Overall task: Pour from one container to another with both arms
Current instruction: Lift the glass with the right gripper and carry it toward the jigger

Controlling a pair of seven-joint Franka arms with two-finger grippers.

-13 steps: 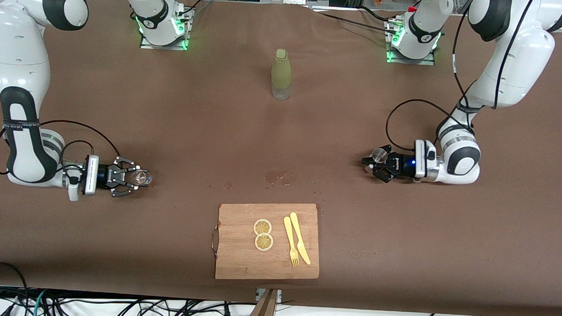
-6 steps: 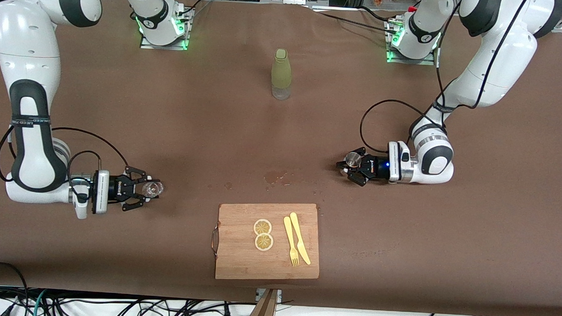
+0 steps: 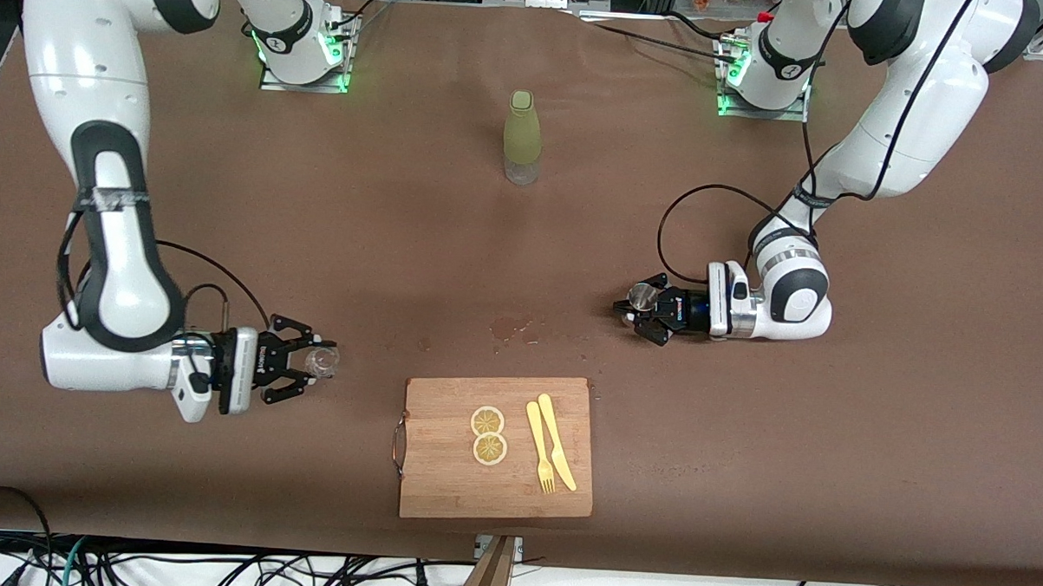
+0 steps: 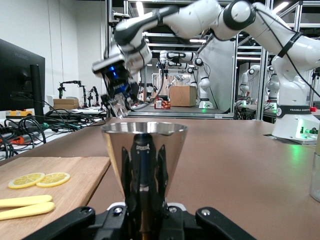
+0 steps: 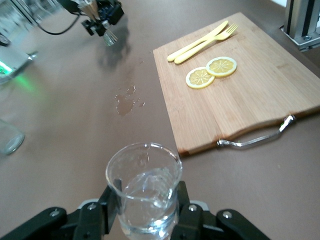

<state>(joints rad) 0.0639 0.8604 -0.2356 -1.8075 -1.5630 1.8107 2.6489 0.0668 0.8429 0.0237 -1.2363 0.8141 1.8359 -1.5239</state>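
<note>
My right gripper (image 3: 315,366) is shut on a clear glass (image 3: 321,361) holding some water, over the brown table beside the handle end of the cutting board. In the right wrist view the glass (image 5: 144,192) stands upright between the black fingers (image 5: 186,200). My left gripper (image 3: 638,307) is shut on a small conical metal cup (image 3: 641,295), over the table toward the left arm's end. The left wrist view shows that cup (image 4: 144,150) upright and clamped, with the glass (image 4: 118,102) held farther off.
A bamboo cutting board (image 3: 445,481) near the front edge carries two lemon slices (image 3: 488,435) and a yellow fork and knife (image 3: 549,454). A wet patch (image 3: 512,328) marks the cloth just past the board. A green bottle (image 3: 522,137) stands mid-table between the bases.
Both arms have moved inward toward the middle of the table, each carrying its container: the right with the glass toward the board, the left with the metal cup toward the wet patch.
</note>
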